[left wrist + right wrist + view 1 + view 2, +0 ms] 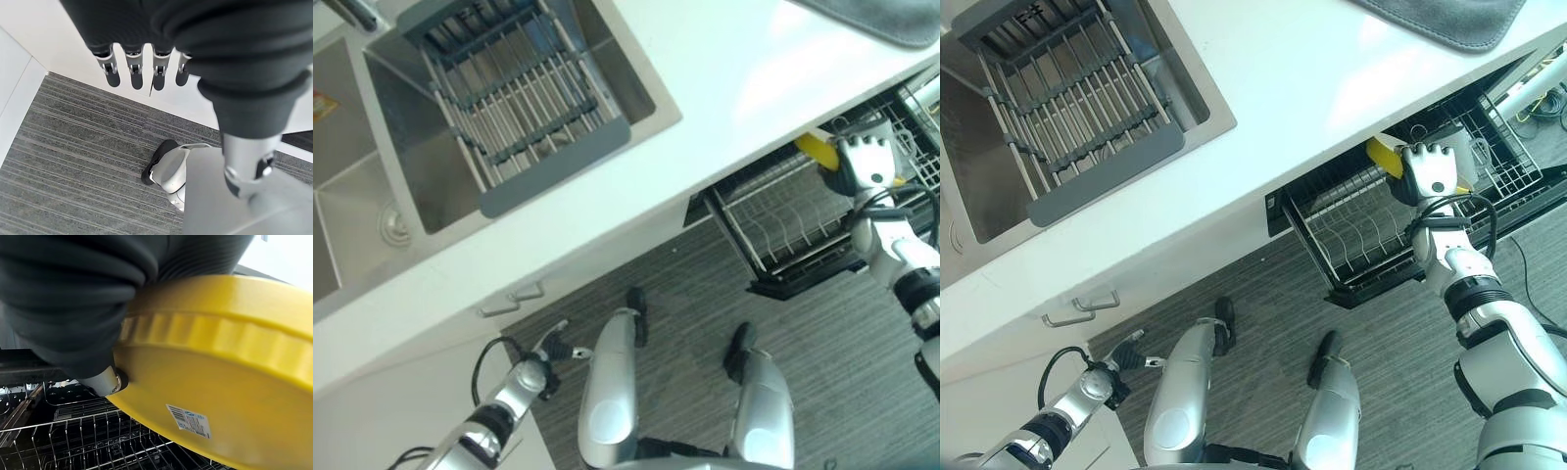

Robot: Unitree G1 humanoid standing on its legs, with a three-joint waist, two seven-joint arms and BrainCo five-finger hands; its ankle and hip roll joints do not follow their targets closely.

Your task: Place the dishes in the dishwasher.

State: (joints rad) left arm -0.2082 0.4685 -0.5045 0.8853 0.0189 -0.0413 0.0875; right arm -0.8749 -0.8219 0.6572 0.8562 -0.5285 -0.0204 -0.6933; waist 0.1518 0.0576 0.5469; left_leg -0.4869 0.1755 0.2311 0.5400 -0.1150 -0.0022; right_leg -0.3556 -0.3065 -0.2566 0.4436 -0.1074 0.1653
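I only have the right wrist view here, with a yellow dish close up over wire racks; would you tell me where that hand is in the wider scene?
Observer: The right hand holds the yellow plate at the counter's edge, just above the pulled-out dishwasher rack.
Operator: Thank you. Is anything already in the rack?
Observer: Its plate tines look bare in the right eye view; the part under the counter is hidden.
Operator: And what is the left hand doing?
Observer: The left hand hangs low beside the white cabinet, fingers relaxed, holding nothing.
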